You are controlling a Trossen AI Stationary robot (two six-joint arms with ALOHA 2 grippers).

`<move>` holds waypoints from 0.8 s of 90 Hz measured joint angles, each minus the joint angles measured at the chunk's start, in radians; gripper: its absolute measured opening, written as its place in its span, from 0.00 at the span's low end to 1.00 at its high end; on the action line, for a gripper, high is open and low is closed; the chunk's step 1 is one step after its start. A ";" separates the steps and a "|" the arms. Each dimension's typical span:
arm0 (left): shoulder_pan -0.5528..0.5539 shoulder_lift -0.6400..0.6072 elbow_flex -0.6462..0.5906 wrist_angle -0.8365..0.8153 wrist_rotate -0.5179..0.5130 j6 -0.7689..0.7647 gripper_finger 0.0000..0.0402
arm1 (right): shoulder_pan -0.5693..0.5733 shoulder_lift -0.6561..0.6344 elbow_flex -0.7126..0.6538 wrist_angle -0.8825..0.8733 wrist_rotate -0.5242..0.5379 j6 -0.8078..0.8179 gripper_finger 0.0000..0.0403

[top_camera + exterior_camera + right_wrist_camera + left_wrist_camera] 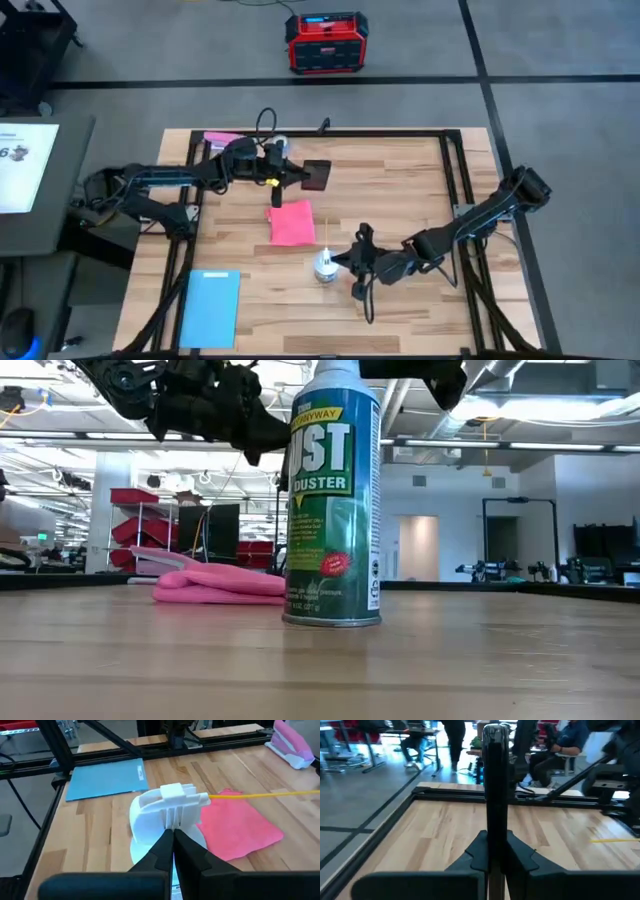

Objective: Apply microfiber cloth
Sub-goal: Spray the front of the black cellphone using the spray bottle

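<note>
Cloth (291, 222) flat mid-table; both tools engaged elsewhere.

Pink-red cloth (239, 828) lying loose on wooden table (400, 180), slightly rumpled, untouched by either tool; in low view a low pink heap (220, 584) behind the can. Left tool (297, 175) at far side of table, pinching black phone (316, 176) edge-on between its fingers (479, 852), phone (495, 780) upright in wrist view. Right tool (340, 262) near front, closed against white nozzle cap (172, 800) of duster can (332, 495); can (325, 266) upright, just beside cloth's near corner. Light-blue sheet (211, 307) at front left corner. Pink-and-white item (291, 744) at far left edge. Red box (326, 43) on floor beyond table.
</note>
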 joint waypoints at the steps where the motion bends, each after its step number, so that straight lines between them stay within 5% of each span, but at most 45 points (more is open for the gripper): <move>1: 0.000 0.000 0.000 0.000 -0.004 0.000 0.03 | 0.000 -0.002 0.002 -0.008 0.001 0.000 0.00; 40: -0.032 0.237 0.000 0.252 -0.002 -0.042 0.03 | -0.002 -0.030 0.242 -0.464 0.045 0.000 0.00; 72: -0.186 -0.003 0.000 -0.057 -0.321 0.048 0.03 | -0.034 -0.031 0.316 -0.574 -0.020 0.001 0.00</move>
